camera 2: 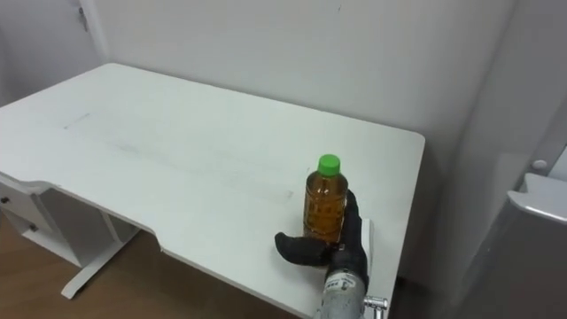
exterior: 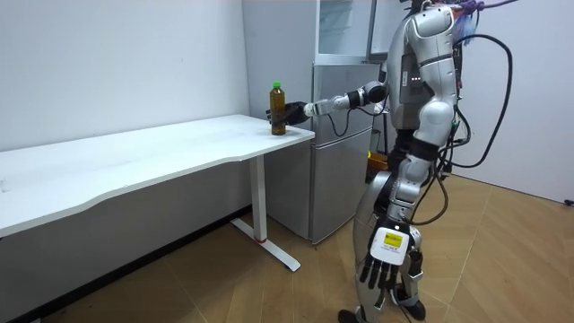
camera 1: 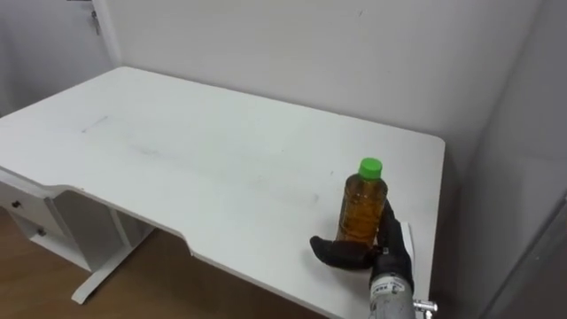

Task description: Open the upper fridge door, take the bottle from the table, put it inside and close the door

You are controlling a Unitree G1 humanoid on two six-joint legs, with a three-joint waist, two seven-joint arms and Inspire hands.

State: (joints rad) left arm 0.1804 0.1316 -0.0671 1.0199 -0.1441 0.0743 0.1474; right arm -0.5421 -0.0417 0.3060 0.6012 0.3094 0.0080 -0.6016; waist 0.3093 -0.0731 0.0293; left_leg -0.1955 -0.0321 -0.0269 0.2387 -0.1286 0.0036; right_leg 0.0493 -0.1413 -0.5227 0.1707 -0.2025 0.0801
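Currently the bottle [camera 1: 363, 208] stands upright at the counter's [camera 1: 195, 151] near right corner. The right hand [camera 1: 391, 243] is open round its lower half, evidently about to secure it for lifting toward the fridge [exterior: 341, 117]. The left hand [exterior: 386, 260] hangs low, fingers relaxed.

Bright, even indoor light, soft shadows

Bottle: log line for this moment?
bottle upright on table | right hand open round bottle | left hand open at side
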